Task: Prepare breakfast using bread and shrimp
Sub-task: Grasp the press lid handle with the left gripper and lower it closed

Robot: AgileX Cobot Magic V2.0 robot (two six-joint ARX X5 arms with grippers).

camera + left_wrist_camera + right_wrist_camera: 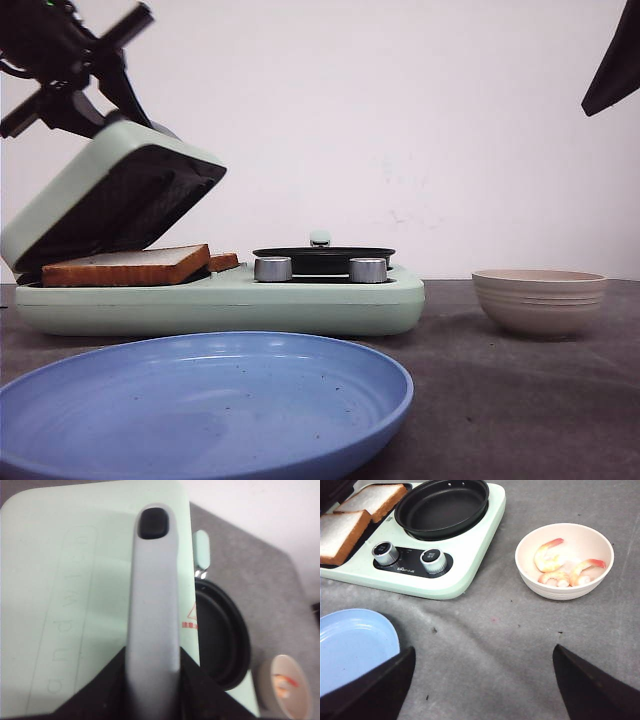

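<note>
Left end effector (85,85) at the lid handle (152,615) of a breakfast maker; right end effector (480,680) high over the table (490,645).

The left end effector's dark fingers (197,680) sit on either side of the grey handle, closed on it, and the mint-green lid (110,190) stands tilted half open. Beneath the lid, two slices of bread (342,532) lie side by side on the dark plate of the maker (300,300), next to its black round pan (442,505) and two silver knobs (432,560). The right end effector holds nothing, its fingers spread wide apart. Shrimp (557,565), pink and orange, lie in a beige bowl (530,575) beside the maker. A blue plate (200,400) rests on the grey table in front of the maker.
</note>
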